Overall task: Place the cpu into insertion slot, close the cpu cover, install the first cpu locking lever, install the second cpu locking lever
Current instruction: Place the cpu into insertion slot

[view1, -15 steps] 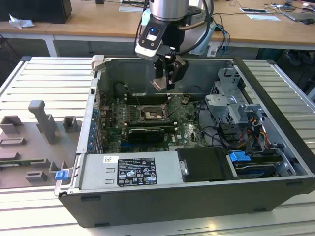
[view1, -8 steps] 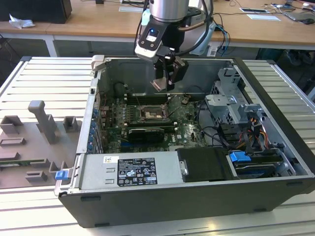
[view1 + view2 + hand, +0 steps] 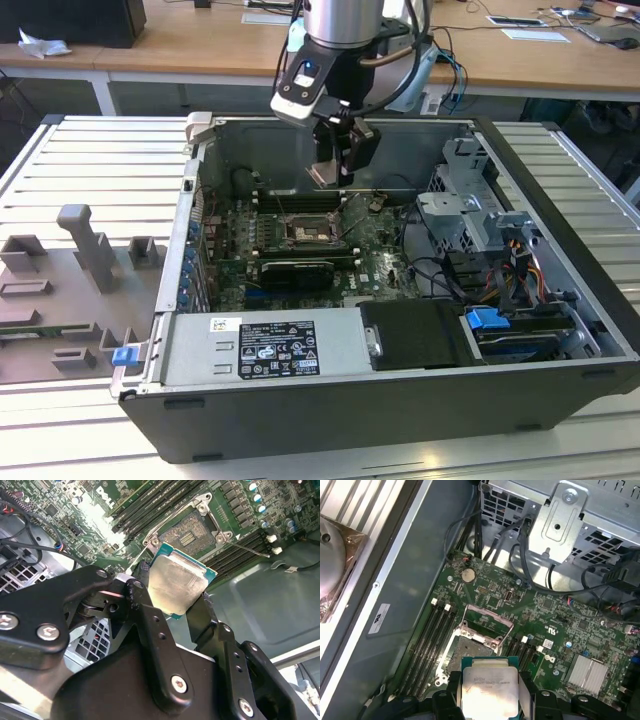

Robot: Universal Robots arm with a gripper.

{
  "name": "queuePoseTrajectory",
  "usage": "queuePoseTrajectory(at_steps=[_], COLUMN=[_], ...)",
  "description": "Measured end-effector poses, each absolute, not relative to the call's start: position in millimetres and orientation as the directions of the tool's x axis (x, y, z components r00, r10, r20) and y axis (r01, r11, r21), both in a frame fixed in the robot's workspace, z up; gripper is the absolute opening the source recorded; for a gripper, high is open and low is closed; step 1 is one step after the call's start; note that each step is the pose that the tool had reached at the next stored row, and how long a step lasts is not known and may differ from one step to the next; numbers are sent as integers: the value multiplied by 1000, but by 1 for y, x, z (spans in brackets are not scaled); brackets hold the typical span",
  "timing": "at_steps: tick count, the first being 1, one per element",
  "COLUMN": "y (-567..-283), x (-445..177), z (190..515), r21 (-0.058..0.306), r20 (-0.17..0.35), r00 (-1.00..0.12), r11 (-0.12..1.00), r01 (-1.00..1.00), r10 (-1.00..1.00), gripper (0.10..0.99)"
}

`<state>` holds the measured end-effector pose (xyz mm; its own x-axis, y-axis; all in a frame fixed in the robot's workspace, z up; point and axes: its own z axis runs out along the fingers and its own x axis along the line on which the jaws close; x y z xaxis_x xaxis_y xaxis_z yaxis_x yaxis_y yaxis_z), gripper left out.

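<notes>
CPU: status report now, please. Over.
End effector shut on cpu. Cpu above socket, not seated. Cover open. No obstruction seen between them.

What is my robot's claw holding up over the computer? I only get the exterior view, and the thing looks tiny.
Observer: In both wrist views, the gripper pinches the cpu by two opposite edges. It is a flat square chip with a silvery face.
Operator: Is it in its slot?
Observer: No. In the first wrist view, the socket on the motherboard lies open and empty, and the cpu hangs above it without touching.
</notes>
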<state>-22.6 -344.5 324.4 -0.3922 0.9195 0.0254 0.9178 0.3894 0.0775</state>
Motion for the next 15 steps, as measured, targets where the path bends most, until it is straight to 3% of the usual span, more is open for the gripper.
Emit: queuePoseTrajectory(at_steps=[15], y=[-345], x=[-23], z=[324], r21=[78], r20=[25], r00=[-362], r11=[360], r01=[930], r10=[932], gripper=[541])
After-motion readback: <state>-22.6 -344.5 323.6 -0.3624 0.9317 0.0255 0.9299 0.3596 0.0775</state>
